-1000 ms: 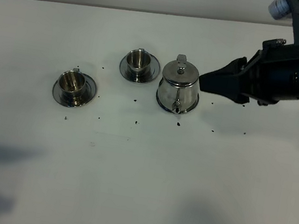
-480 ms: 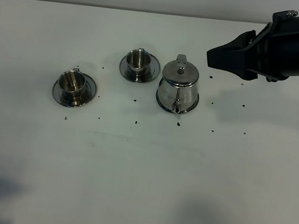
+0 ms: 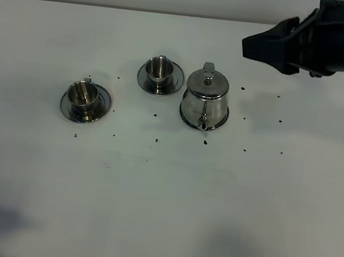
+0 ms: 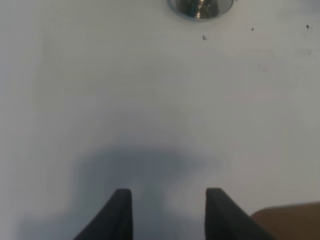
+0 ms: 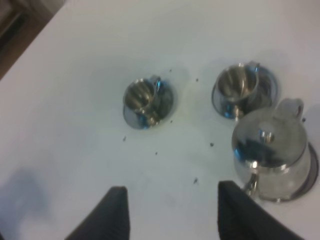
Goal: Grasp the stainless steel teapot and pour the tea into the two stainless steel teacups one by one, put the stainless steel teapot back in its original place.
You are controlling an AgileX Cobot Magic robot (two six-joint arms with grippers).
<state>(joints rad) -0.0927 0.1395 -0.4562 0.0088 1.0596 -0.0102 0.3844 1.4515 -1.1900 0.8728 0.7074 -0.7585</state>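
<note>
Well, right gripper (image 3: 248,47): raised over the desk (image 3: 160,199) near its far right corner, tips pointing toward the left edge; it touches nothing.
Right jaws: apart with a clear gap; only bare desk and specks show between the fingers (image 5: 118,212).
Left gripper (image 4: 167,191): over bare desk close to the near edge; jaws apart, nothing between them, nothing touched.
Teapot (image 3: 205,101): upright with its knobbed lid on, toward the far edge around the middle of the desk; spout toward the near edge, handle toward the far edge; well apart from the right gripper.
Pot saucer (image 5: 313,169): under the teapot, only a strip of rim showing round the base.
Far cup (image 3: 159,69): upright on the far saucer (image 3: 176,80), just beside the teapot on its left-edge side.
Left cup (image 3: 83,95): upright on the left saucer (image 3: 102,105), closer to the left and near edges than the far cup, apart from it.
Specks (image 3: 205,141): small dark bits scattered on the desk around the vessels.
Markings: steel too small and shiny to tell.
</note>
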